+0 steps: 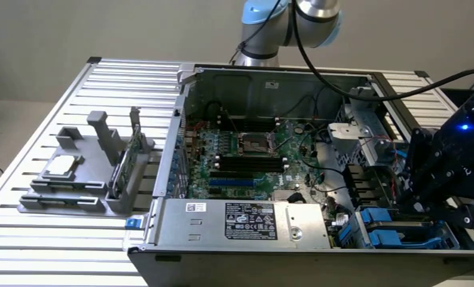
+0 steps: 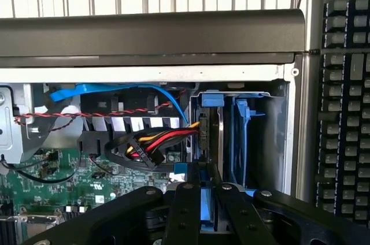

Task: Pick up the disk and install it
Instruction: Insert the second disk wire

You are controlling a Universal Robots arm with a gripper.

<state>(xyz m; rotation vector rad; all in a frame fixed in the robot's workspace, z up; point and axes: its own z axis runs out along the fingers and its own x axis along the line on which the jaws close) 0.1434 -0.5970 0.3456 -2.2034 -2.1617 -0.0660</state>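
My end effector (image 2: 209,199) is clenched on the disk (image 2: 207,213), its fingers (image 2: 188,204) pinching the blue-railed edge just above the drive bay (image 2: 231,135). Beyond it, cables (image 2: 156,147) plug in beside the bay. The case (image 1: 245,224) sits on the slatted counter (image 1: 53,119).

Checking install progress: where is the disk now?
The disk stands on edge in the case's drive bay, at the exterior view's lower right, between the hand's fingers, beside the blue carrier.
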